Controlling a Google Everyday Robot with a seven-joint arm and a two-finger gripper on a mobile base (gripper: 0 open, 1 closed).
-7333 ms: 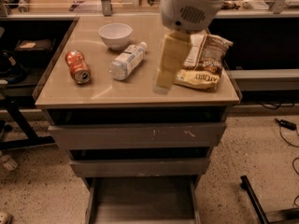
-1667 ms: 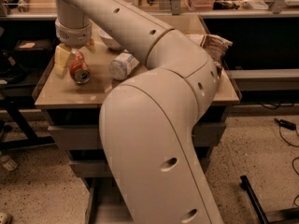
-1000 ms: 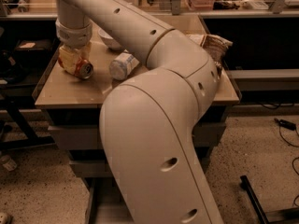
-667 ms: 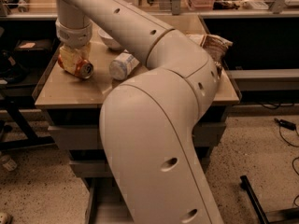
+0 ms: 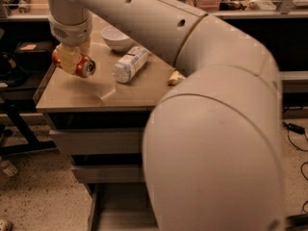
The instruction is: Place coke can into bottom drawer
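The red coke can [image 5: 85,68] lies on its side between my gripper's [image 5: 72,61] cream fingers, silver end toward the camera, at the left part of the cabinet top [image 5: 96,93]. The gripper is shut on the can and holds it slightly off the surface. My arm fills the right and middle of the view. The bottom drawer [image 5: 113,208] stands pulled open below, its grey floor partly hidden behind my arm.
A clear white-labelled plastic bottle [image 5: 130,64] lies on the top, just right of the can. A white bowl [image 5: 115,36] sits behind it. A snack bag corner [image 5: 174,78] shows by my arm. Two closed drawers [image 5: 96,141] sit above the open one.
My gripper closed around the can on the left of the cabinet top and has raised it a little. Long before, the arm was over the middle of the top.
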